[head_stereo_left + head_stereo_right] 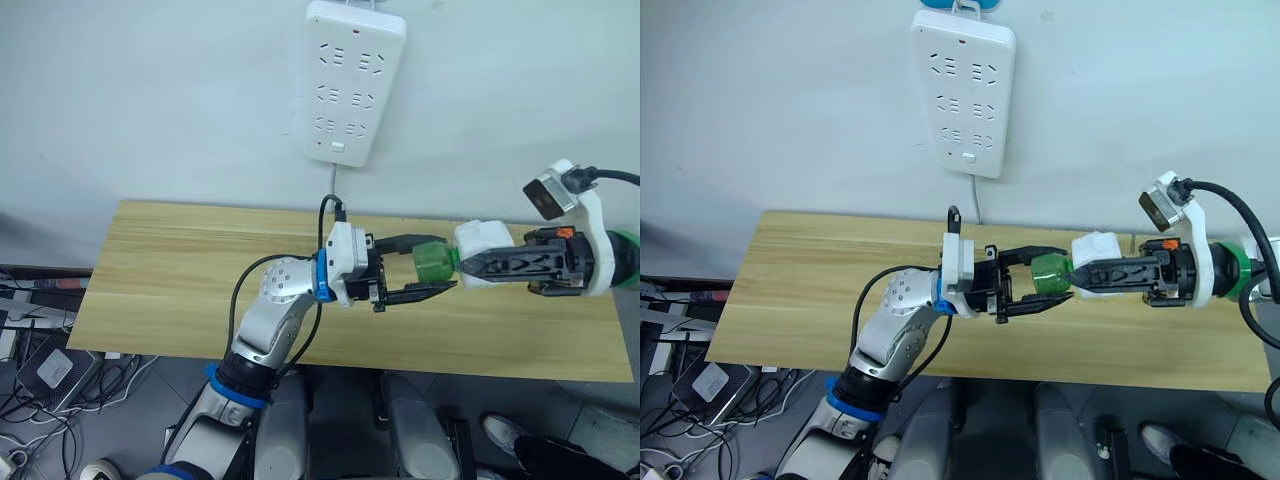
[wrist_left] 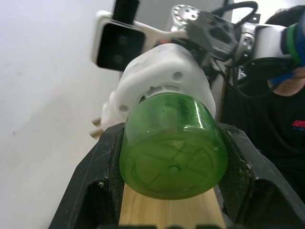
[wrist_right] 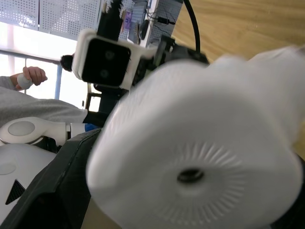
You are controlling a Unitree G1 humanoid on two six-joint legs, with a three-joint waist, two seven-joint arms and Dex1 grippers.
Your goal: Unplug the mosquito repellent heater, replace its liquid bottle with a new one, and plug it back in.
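- The mosquito repellent heater (image 1: 487, 243), a small white rounded unit, is held in the air above the wooden table (image 1: 180, 290), clamped between the two black fingers of the right gripper (image 1: 470, 266).
- A green liquid bottle (image 1: 434, 264) sticks out of the heater toward the robot's left, and the left gripper (image 1: 428, 266) has its fingers closed around the bottle's sides.
- The white power strip (image 1: 352, 80) hangs on the wall above the table with all its sockets free, so the unplugging step looks done.
- The bottle appears to be seated in the heater; I cannot tell whether this is the old one coming out or a new one going in.
- No second bottle is seen on the table.
- Plugging the heater back into the strip remains to be done.
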